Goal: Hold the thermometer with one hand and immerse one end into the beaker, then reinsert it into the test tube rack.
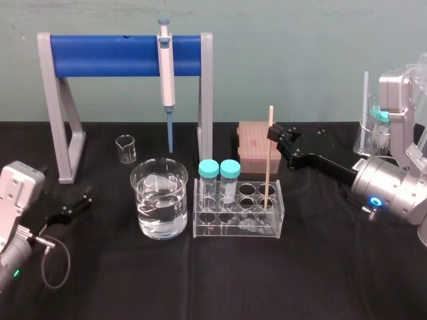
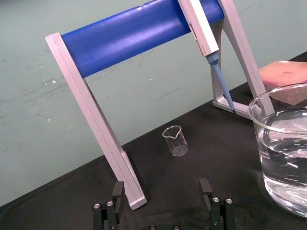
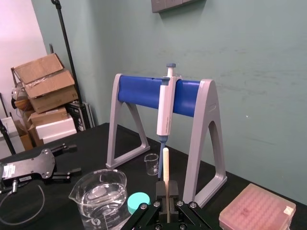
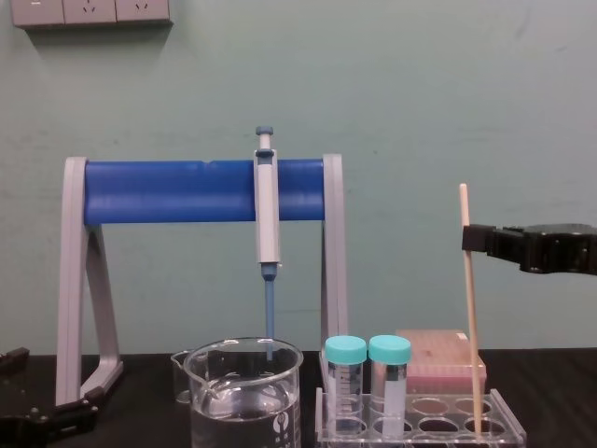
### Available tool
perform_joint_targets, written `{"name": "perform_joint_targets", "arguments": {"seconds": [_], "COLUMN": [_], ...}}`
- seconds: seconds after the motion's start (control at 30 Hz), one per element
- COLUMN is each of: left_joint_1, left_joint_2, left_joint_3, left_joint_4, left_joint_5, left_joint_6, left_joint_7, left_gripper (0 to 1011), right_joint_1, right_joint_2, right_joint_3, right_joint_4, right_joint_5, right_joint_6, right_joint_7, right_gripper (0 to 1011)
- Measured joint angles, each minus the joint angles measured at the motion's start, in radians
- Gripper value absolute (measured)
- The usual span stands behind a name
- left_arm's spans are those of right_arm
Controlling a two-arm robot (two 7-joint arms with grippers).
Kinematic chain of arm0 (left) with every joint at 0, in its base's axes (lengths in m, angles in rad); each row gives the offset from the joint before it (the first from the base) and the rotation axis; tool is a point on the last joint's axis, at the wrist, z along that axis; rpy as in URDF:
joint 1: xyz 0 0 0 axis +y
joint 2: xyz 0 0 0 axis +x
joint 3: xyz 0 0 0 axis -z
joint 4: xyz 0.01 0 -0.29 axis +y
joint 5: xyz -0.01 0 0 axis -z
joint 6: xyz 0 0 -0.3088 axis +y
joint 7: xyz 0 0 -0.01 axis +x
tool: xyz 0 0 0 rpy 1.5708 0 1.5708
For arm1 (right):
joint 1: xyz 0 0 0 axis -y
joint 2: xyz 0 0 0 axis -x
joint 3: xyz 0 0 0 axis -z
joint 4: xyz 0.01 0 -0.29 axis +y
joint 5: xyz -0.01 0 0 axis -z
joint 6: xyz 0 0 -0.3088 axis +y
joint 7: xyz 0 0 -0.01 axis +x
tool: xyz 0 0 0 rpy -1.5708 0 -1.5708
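Observation:
The thermometer (image 1: 269, 160), a thin cream rod, stands nearly upright with its lower end in a right-hand hole of the clear test tube rack (image 1: 233, 230). My right gripper (image 1: 272, 133) reaches in from the right and is shut on the rod near its top, as the chest view (image 4: 466, 239) and right wrist view (image 3: 166, 196) also show. The large beaker (image 1: 159, 198), about half full of water, stands just left of the rack. At the table's left edge, my left gripper (image 1: 83, 200) rests open and holds nothing.
A grey stand with a blue bar (image 1: 123, 55) spans the back, and a pipette (image 1: 167, 80) hangs from it. A small glass beaker (image 1: 125, 148) sits under the bar. Two teal-capped tubes (image 1: 219, 180) fill the rack's left side. A pink box (image 1: 252, 147) lies behind the rack.

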Motion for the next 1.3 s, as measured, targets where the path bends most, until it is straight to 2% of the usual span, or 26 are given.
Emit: {"name": "perform_joint_targets", "arguments": {"seconds": [1.3], "left_joint_1": [0.0], "left_joint_2": [0.0], "left_joint_3": [0.0], "left_joint_4": [0.0], "left_joint_5": [0.0], "left_joint_6": [0.0], "left_joint_7": [0.0], "left_gripper": [1004], "right_joint_1": [0.003], "right_joint_2": [-0.032], "right_joint_3": [-0.021], "right_joint_4": [0.079], "right_joint_5": [-0.056], "right_joint_6": [-0.005], "right_joint_7": [0.034], "right_gripper": [33]}}
